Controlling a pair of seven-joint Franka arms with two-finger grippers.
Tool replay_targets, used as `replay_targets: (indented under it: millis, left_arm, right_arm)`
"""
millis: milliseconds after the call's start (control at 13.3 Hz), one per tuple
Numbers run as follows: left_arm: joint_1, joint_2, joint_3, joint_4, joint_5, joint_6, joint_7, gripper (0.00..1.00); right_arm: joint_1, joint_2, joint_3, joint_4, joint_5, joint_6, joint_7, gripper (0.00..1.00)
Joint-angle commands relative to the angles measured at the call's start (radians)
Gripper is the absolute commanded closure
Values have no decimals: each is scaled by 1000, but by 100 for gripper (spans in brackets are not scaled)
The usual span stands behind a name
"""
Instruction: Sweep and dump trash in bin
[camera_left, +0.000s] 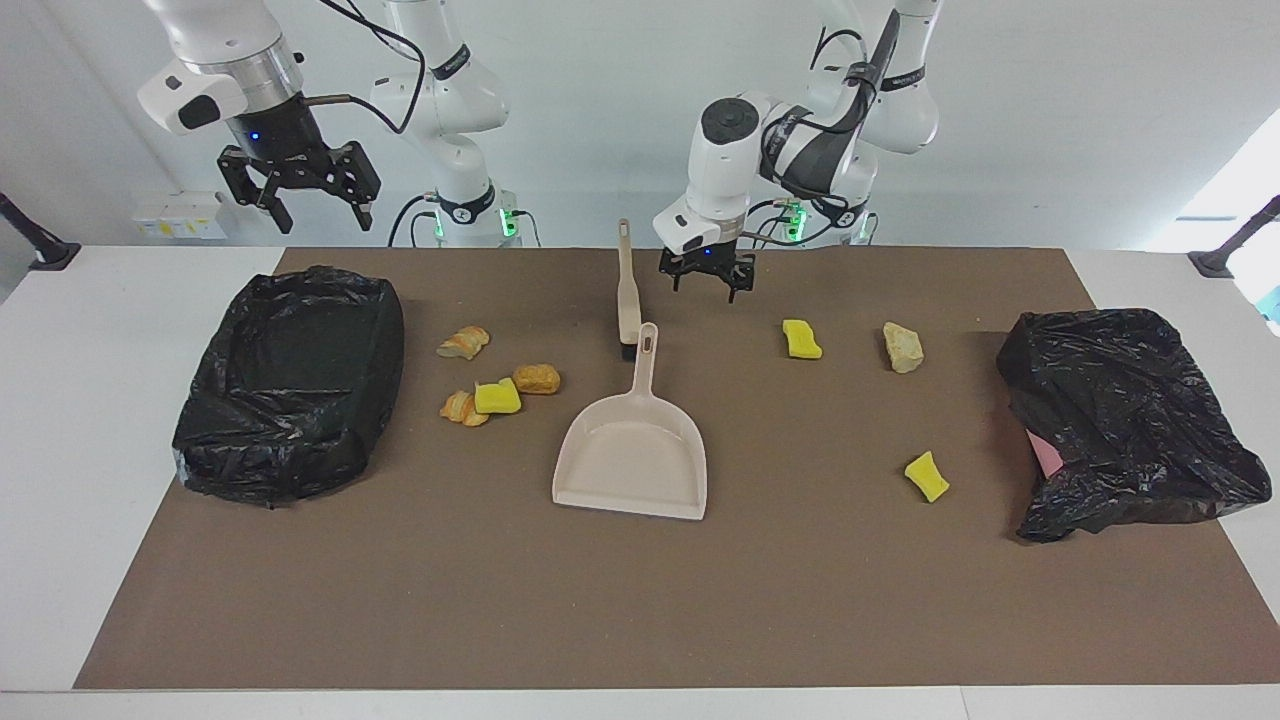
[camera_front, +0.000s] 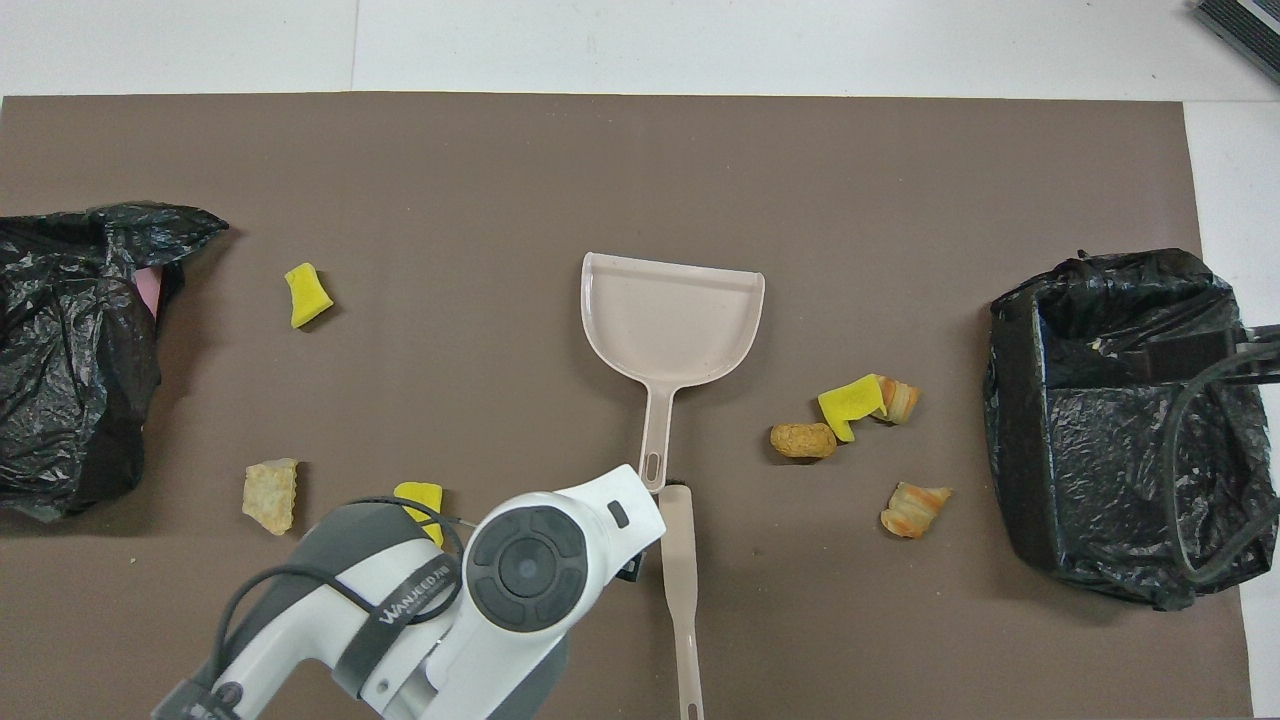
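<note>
A brown mat (camera_left: 640, 600) covers the table, a black-lined bin (camera_left: 290, 380) at the right arm's end. The dustpan (camera_left: 632, 462) lies mid-mat, the brush (camera_left: 627, 290) at its handle. Trash (camera_left: 497, 396) sits scattered on both sides of the dustpan. The left gripper (camera_left: 706, 281) hangs open beside the brush; the right gripper (camera_left: 300, 195) waits open, raised above the bin.

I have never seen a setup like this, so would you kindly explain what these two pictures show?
Two robot arms work at one table, photographed from across it and from above the robots' end. The left gripper, open and empty, hangs beside the brush, which lies near the dustpan. The right gripper waits, open, above the black-lined bin. The trash lies scattered on the brown mat: yellow sponge bits, bread-like chunks, a pale lump. A crumpled black bag lies at the left arm's end.
</note>
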Motion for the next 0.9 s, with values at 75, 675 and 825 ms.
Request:
replay_targets:
  millis: [75,675,825]
  left_arm:
    - [-163,-4,19,-64,-4,106,-184,0]
    - [-358,153,21,-58,-6,286,-392,0]
    - [-358,167,22,-51,-4,295,-412,0]
  right_arm:
    - [-4,-22,-2,-22,-7,-13,-56,0]
    - [-4,-27,0,-29,-9,-13,-62,0]
    - [-4,-27,-2,-29,-9,-13,-63,0]
